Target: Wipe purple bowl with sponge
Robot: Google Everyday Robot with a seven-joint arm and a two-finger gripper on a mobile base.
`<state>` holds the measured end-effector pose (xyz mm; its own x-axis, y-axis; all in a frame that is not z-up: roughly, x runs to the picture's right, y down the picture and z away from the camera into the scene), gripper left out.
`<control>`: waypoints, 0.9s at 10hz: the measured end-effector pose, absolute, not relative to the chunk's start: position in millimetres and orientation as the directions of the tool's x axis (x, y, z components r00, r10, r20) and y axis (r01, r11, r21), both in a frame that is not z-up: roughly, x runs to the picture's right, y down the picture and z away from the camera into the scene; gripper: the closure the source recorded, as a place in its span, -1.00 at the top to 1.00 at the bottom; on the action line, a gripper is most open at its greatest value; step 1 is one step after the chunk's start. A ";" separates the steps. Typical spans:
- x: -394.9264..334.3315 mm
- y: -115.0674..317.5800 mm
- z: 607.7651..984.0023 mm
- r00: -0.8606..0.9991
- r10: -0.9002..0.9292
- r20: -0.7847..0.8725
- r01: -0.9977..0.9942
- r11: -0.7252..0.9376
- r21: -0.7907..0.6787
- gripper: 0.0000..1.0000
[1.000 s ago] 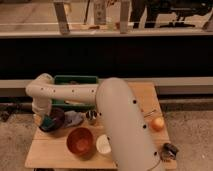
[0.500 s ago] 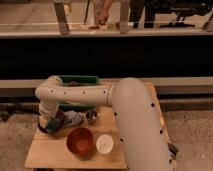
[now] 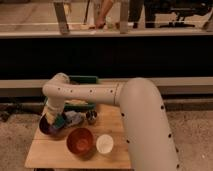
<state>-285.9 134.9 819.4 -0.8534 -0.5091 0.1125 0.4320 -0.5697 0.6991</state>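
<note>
One arm [image 3: 85, 93] reaches to nine o'clock on the counter [image 3: 45, 156], where its end effector [image 3: 55, 120], seemingly clamped on the sponge [image 3: 60, 121], sits in the purple bowl [image 3: 44, 128]; an orange-brown bowl [image 3: 80, 141] lies at six.

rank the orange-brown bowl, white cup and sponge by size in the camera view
1. orange-brown bowl
2. white cup
3. sponge, at the pincer by the purple bowl, which is too covered to rank
</note>
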 end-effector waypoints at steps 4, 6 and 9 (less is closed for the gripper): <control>-306.9 121.3 841.3 -0.881 -0.469 0.058 0.372 -0.613 0.697 -1.00; -315.3 118.6 841.9 -0.880 -0.474 0.016 0.344 -0.616 0.708 -1.00; -345.3 127.1 828.1 -0.890 -0.450 -0.071 0.252 -0.617 0.745 -1.00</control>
<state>-345.3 127.1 828.1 -0.8903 -0.4498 -0.0709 0.2524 -0.6172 0.7452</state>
